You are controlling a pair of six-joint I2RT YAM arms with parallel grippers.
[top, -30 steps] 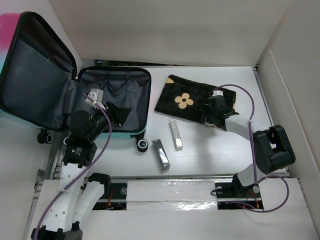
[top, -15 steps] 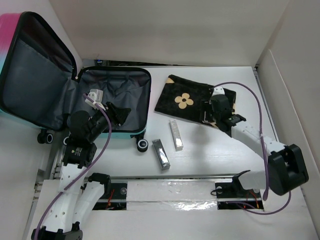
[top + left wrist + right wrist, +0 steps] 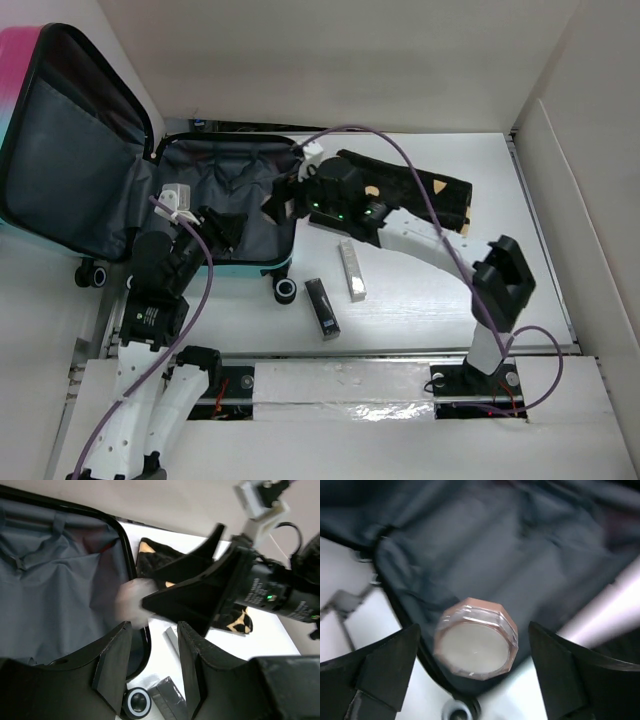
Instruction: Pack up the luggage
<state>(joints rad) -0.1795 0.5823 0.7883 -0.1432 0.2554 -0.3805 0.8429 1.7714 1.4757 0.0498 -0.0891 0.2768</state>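
The luggage (image 3: pixel 235 190) lies open at the left, with dark grey lining (image 3: pixel 485 545), a black rim and a pink-to-teal lid (image 3: pixel 18 60) leaning on the wall. My right gripper (image 3: pixel 283 196) hangs over the luggage's right edge. Its fingers (image 3: pixel 390 665) stand wide apart. An octagonal clear jar (image 3: pixel 476 642) with a pinkish rim and pale face sits blurred between them, touching neither, over the lining. It shows as a pale blur in the left wrist view (image 3: pixel 131 602). My left gripper (image 3: pixel 222 226) is open and empty (image 3: pixel 154 630) over the luggage's near edge.
A flat black pouch with tan flower (image 3: pixel 425 190) lies at right under the right arm. A silver box (image 3: pixel 351 268) and a dark box (image 3: pixel 321 307) lie on the white table in front of the luggage, near its black wheel (image 3: pixel 285 290). White walls enclose the table.
My right arm has swung left from the pouch to over the luggage's right edge. The jar now sits free between its open jaws. My left gripper shifted slightly left.
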